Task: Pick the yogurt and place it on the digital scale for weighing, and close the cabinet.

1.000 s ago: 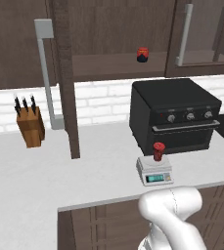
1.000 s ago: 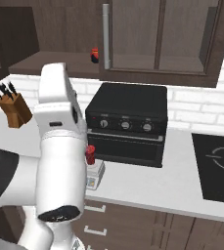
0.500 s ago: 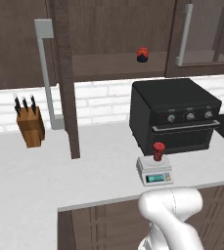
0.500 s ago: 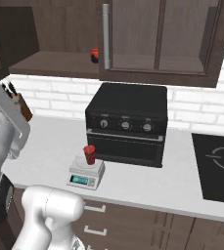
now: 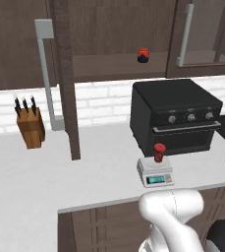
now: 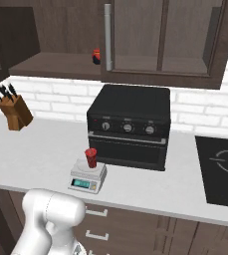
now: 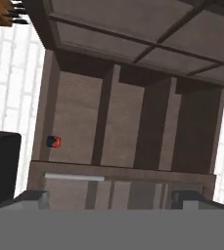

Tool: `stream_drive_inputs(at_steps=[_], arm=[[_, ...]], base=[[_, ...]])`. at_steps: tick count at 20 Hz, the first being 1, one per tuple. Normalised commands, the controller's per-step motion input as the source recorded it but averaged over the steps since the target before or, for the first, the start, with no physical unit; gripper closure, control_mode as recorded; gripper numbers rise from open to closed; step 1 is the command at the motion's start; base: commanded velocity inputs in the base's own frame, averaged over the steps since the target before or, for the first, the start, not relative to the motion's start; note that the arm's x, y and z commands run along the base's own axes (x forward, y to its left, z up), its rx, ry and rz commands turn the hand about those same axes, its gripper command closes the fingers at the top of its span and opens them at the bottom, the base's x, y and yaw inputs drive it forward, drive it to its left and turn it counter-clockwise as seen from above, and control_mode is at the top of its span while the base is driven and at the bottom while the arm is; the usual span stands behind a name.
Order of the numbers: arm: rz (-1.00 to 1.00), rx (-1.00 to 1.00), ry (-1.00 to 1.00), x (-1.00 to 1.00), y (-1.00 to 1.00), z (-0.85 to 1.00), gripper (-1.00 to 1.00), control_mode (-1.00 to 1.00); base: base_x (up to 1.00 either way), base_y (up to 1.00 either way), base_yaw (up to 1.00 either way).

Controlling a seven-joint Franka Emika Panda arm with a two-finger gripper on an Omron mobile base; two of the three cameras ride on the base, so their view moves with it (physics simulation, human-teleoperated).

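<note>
white arm folded low, pincer (image 7: 111, 202) spread open and empty, facing the cabinet (image 7: 133, 122).

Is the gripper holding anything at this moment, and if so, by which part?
Nothing is held. In the hand view the gripper has only open space between its fingertips. The yogurt stands on the digital scale.

Glossy white rounded arm (image 5: 170, 216), dark joint beneath

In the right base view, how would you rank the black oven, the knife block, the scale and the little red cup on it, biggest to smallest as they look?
1. Black oven
2. Knife block and digital scale: they look close in size, so I will not rank them.
3. Yogurt, smallest.
</note>
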Motion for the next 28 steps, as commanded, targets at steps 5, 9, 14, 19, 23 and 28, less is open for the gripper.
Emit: stream_drive_inputs(at_steps=[5, 9, 14, 19, 23, 28], arm=[[-0.25, 0.07, -0.28, 0.01, 1.0, -0.72, -1.0, -1.0], [-0.26, 0.06, -0.24, 0.31, 1.0, -0.56, -1.0, -1.0], [-0.26, 0.05, -0.3, 0.36, 1.0, -0.6, -1.0, -1.0], [-0.2, -0.07, -0.25, 0.21, 1.0, -0.45, -1.0, -1.0], [-0.19, -0.07, -0.06, 0.34, 0.92, -0.33, -1.0, -1.0], [-0.07, -0.02, 0.03, 0.8, 0.39, -0.04, -1.0, -1.0]], base=[[0.0, 0.0, 0.0], [0.0, 0.0, 0.0], [0.0, 0.0, 0.0], [0.0, 0.0, 0.0], [0.0, 0.0, 0.0], [0.0, 0.0, 0.0]])
